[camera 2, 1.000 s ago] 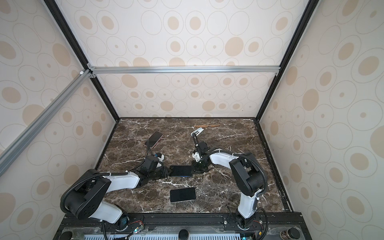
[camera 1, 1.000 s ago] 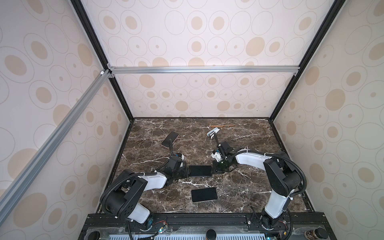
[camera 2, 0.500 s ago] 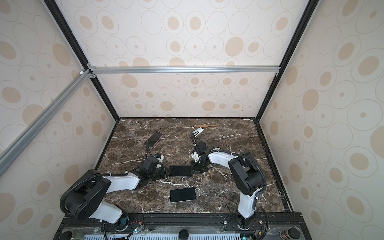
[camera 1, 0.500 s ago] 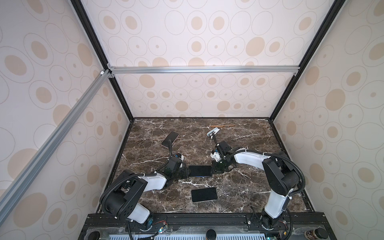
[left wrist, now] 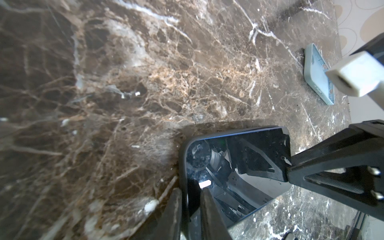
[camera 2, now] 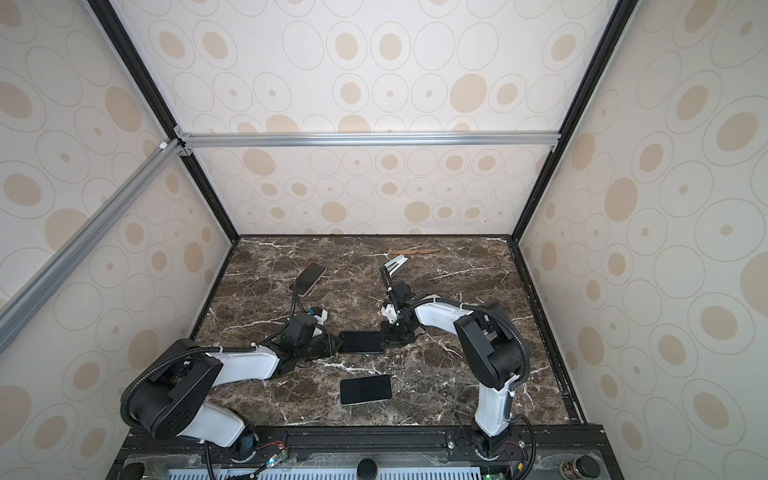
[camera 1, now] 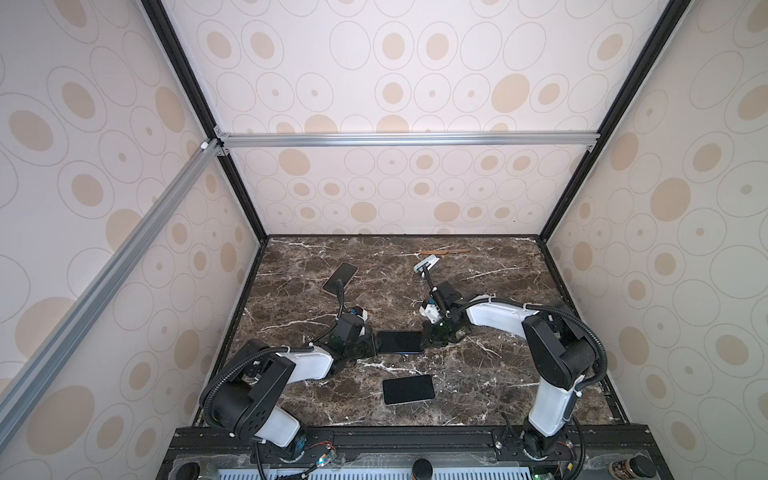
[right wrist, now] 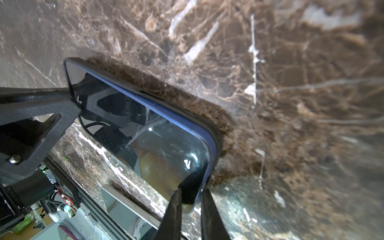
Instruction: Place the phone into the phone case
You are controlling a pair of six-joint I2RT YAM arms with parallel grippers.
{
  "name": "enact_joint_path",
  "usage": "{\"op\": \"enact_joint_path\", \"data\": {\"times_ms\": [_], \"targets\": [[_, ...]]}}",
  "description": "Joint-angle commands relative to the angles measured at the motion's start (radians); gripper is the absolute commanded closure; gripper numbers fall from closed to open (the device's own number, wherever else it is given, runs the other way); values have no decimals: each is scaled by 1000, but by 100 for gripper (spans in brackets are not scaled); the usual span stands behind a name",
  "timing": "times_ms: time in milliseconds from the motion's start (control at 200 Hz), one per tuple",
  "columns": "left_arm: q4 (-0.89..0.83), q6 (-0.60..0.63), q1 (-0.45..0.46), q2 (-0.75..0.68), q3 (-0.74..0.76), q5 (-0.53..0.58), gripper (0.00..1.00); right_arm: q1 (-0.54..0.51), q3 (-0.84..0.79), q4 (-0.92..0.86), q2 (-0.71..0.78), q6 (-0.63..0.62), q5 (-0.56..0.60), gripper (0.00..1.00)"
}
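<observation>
A dark-screened phone (camera 1: pixel 401 341) (camera 2: pixel 360 342) with a blue edge lies flat on the marble in the middle, inside a black phone case whose rim (right wrist: pixel 218 143) (left wrist: pixel 182 166) shows around it. In the right wrist view the blue edge stands a little above the rim at the near corner. My left gripper (camera 1: pixel 376 343) (left wrist: pixel 192 193) is shut on the left short end, its fingers pinching the case rim. My right gripper (camera 1: pixel 424 341) (right wrist: pixel 191 192) is shut on the opposite end, at a corner of the phone.
A second phone (camera 1: pixel 408 389) with a pale edge lies screen up nearer the front. A pink-edged phone (camera 1: pixel 340 277) lies at the back left. A light blue case (camera 1: pixel 426 264) (left wrist: pixel 313 68) and a wooden stick (camera 1: pixel 444 250) lie near the back wall.
</observation>
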State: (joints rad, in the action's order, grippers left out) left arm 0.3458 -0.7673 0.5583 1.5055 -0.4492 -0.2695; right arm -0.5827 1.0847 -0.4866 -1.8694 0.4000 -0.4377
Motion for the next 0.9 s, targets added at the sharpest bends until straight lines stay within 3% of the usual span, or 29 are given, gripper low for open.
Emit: {"op": "enact_joint_path", "data": {"times_ms": [0, 205, 580, 895], "targets": [[-113, -13, 24, 39, 36, -3, 81, -83, -137, 36, -279, -31, 257, 85], [-120, 0, 23, 18, 40, 26, 82, -93, -145, 37, -282, -20, 256, 93], [-135, -15, 25, -15, 60, 37, 83, -121, -113, 35, -350, -20, 248, 93], [-131, -26, 25, -23, 60, 57, 84, -146, -91, 17, -375, -43, 307, 94]]}}
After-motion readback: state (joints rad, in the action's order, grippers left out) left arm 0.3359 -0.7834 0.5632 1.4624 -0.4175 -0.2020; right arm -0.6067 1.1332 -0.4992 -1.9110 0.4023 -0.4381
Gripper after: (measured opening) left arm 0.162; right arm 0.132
